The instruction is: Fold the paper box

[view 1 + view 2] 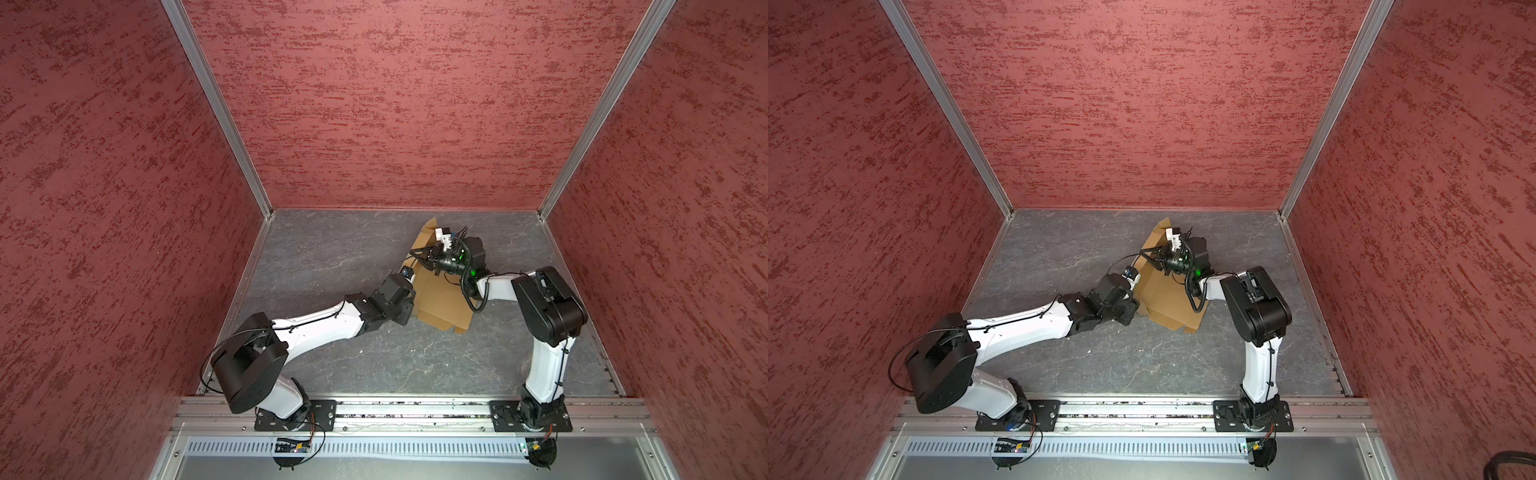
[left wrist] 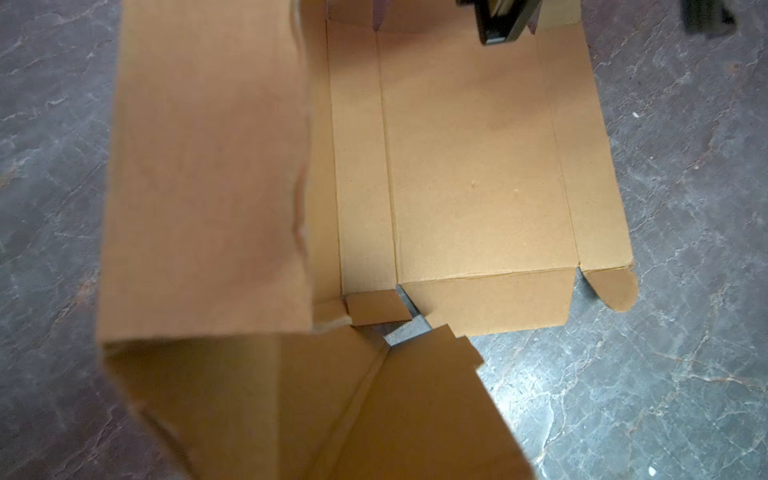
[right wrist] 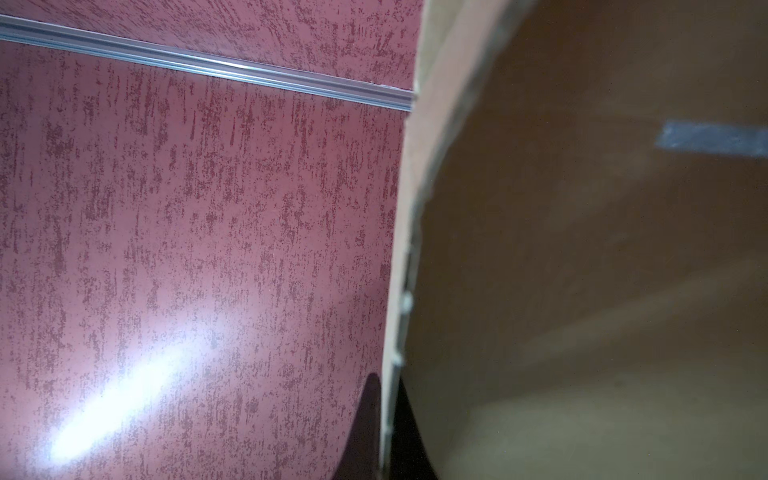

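**Right gripper pinching a raised flap of the paper box, left gripper at the box's side**

The paper box (image 1: 444, 301) lies half folded on the table (image 1: 332, 249), toward the back and near the middle, with its base flat and a side panel (image 2: 208, 166) standing. The right gripper (image 3: 388, 388) is closed on the edge of a raised flap (image 1: 427, 237). The left gripper (image 1: 412, 286) is at the box's left side, its fingers partly closed, though I cannot tell whether they hold the cardboard. The flap probably folds best if swung about its crease rather than pulled, with the left side braced so the sheet cannot slide.
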Available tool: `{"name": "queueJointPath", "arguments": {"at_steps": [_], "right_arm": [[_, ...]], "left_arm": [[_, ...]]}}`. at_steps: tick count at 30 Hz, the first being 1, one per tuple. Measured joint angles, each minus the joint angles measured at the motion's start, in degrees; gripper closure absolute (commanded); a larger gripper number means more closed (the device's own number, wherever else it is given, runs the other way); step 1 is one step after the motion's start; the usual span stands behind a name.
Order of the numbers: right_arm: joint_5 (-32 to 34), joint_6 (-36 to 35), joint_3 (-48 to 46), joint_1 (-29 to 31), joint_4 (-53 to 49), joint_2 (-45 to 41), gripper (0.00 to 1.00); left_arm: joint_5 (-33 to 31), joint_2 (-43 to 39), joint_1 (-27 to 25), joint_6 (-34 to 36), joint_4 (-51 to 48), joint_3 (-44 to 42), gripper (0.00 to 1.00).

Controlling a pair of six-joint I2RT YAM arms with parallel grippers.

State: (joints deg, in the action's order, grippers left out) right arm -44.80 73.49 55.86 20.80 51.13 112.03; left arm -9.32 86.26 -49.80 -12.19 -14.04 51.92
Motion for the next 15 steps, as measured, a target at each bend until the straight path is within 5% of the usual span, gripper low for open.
{"name": "queueJointPath", "arguments": {"at_steps": [15], "right_arm": [[0.00,-0.44,-2.58,-0.31,2.40,-0.66,0.98]], "left_arm": [[-3.19,3.76,-1.16,-0.20,-1.14,3.67,0.58]]}}
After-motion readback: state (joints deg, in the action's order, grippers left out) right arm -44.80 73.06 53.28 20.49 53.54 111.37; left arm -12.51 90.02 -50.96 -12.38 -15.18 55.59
